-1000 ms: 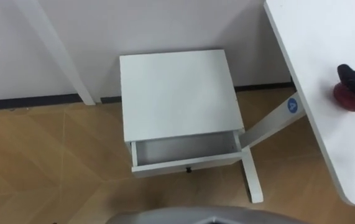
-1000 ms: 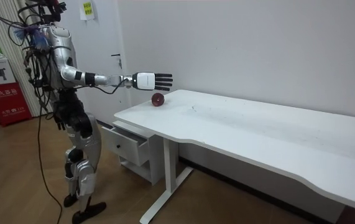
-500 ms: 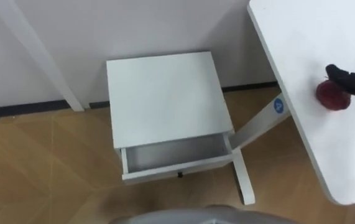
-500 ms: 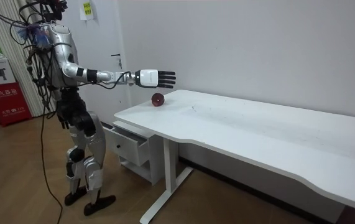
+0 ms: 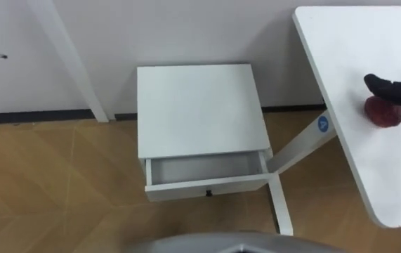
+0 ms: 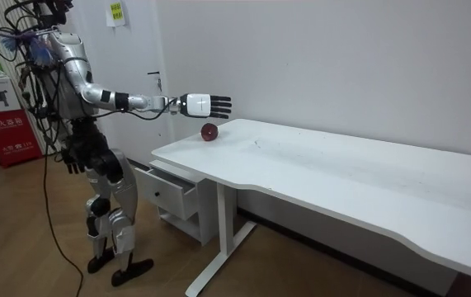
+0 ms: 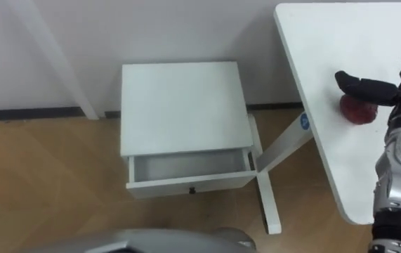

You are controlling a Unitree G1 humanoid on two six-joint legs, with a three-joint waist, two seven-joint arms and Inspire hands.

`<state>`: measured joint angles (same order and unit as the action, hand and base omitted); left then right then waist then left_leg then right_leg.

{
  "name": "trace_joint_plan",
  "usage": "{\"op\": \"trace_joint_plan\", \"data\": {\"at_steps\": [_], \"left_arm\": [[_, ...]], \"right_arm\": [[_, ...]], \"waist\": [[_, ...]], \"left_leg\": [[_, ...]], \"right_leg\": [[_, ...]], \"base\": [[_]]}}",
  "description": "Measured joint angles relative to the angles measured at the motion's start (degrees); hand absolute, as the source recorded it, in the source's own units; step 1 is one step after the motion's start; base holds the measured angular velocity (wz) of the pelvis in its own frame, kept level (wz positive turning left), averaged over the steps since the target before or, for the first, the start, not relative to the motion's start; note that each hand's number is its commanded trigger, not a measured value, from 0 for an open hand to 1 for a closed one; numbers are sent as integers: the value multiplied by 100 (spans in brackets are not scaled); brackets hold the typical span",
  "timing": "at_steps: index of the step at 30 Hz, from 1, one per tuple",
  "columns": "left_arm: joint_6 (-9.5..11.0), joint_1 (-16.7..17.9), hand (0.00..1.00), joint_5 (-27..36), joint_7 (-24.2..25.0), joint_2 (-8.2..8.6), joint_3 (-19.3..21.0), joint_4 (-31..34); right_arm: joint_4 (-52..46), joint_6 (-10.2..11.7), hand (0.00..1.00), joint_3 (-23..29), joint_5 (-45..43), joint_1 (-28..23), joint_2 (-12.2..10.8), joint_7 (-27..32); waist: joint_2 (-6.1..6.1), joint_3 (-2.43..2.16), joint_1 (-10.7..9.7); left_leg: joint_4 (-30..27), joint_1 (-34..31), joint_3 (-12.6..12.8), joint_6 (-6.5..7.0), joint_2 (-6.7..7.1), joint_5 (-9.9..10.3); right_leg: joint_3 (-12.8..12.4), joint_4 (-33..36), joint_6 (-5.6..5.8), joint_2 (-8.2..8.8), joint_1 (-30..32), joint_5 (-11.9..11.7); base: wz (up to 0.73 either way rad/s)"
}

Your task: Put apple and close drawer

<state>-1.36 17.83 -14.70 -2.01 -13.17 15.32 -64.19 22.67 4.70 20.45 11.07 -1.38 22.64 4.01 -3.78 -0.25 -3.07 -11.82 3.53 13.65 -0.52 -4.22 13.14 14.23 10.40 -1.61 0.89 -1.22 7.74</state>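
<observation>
A dark red apple [image 7: 357,110] lies near the corner of the white table [image 7: 326,63], also seen in the room view [image 6: 209,132]. My right hand [image 7: 397,91] hovers just above it, open with straight fingers, and the thumb reaches over the apple's far side. In the room view this hand [image 6: 200,105] is held out level over the apple on a stretched arm. The white cabinet [image 7: 182,105] stands left of the table, its drawer [image 7: 189,169] pulled open with nothing inside. My left hand [image 6: 72,157] hangs by my hip.
The table's slanted white leg and foot [image 7: 270,190] stand right beside the drawer's right end. A white wall and a slanted white post [image 7: 53,63] lie behind the cabinet. Bare wood floor [image 7: 45,183] spreads to the left and front.
I have shifted my feet and leaned toward the room view's left, so the eye views shifted. The right hand stays open above the apple, which has not moved. The drawer stays open.
</observation>
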Motion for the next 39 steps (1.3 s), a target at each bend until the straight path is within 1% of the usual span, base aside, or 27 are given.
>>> {"op": "trace_joint_plan", "data": {"at_steps": [2, 7, 9, 10, 11, 12, 14, 19, 23, 27, 29, 33, 39], "left_arm": [[5, -3, 0, 0, 2, -2, -3, 7], [10, -8, 0, 3, 2, 2, -94, 12], [10, -11, 0, 3, 1, -6, -91, 12], [10, -18, 0, 3, -1, -10, -91, 11], [10, -33, 0, 4, -6, -10, -91, 11], [11, -51, 0, 5, -6, -10, -92, 9], [23, -82, 0, 7, -22, -12, -92, 9], [44, -138, 0, 6, -28, -14, -92, 8], [48, -131, 0, 5, -30, -8, -93, 6], [50, -133, 0, 2, -36, -9, -90, 10], [55, -136, 0, 3, -52, -8, -89, 9], [56, -115, 0, 9, -64, -8, -90, 1], [52, -116, 0, 7, -71, -9, -91, 5]], "right_arm": [[25, 0, 0, -2, 5, -2, 1, -23], [204, 0, 0, -4, 113, -3, 2, -49], [207, 0, 0, -4, 113, -3, 2, -102], [209, 0, 0, -5, 110, -4, 2, -123], [217, 0, 0, -6, 109, -9, 2, -157], [217, 0, 0, -9, 109, -15, 1, -173], [217, 0, 0, -10, 107, -15, 1, -173], [303, 1, 0, -11, 71, -14, 1, -242], [689, 1, 0, -11, 72, -15, 1, -338], [999, 2, 0, -11, 72, -13, 0, -393], [1128, 2, 0, -11, 54, -13, 0, -428], [1352, 2, 0, -46, 46, -19, -2, -490], [1369, 16, 0, -90, -19, -51, -3, -516]], "waist": [[3, 1, -5], [-67, 12, 5], [-130, 51, 2], [-150, 60, 1], [-184, 61, 2], [-206, 50, 5], [-218, 40, 7], [-195, 31, 3], [-147, 31, 7], [-78, -11, 8], [-56, -15, 14], [-50, 3, 14], [-73, 13, 8]], "left_leg": [[-1, 22, -2, -6, 4, -4], [-50, 21, -2, -14, 4, -10], [-51, 17, 6, -14, 1, -10], [-53, 14, 7, -14, 1, -9], [-57, 6, 8, -14, -1, -9], [-59, 2, 8, -14, -3, -9], [-60, -6, 9, -12, -4, -8], [-52, -9, 10, -10, -6, -5], [-46, 25, 9, -10, -5, -4], [-43, 36, 4, -10, -5, -4], [-34, 55, 4, -10, -3, -4], [12, 75, 9, -11, 4, -5], [30, 86, 6, -11, 7, -5]], "right_leg": [[5, 48, -4, 6, 2, 34], [8, 25, -8, -5, 6, 37], [15, 23, -8, -4, 11, 38], [19, 23, -8, -3, 10, 38], [23, 21, -7, -1, 12, 38], [23, 20, -3, 3, 10, 41], [23, 20, 0, 7, 3, 42], [23, 23, 1, 6, -5, 43], [26, 7, 1, 6, -55, 43], [33, 6, 1, 8, -70, 43], [37, 4, 1, 7, -87, 43], [30, 2, 14, 11, -94, 54], [45, -57, 20, 6, -118, 58]], "base": [[0], [1], [0], [0], [0], [0], [0], [0], [0], [0], [0], [0], [0]]}}
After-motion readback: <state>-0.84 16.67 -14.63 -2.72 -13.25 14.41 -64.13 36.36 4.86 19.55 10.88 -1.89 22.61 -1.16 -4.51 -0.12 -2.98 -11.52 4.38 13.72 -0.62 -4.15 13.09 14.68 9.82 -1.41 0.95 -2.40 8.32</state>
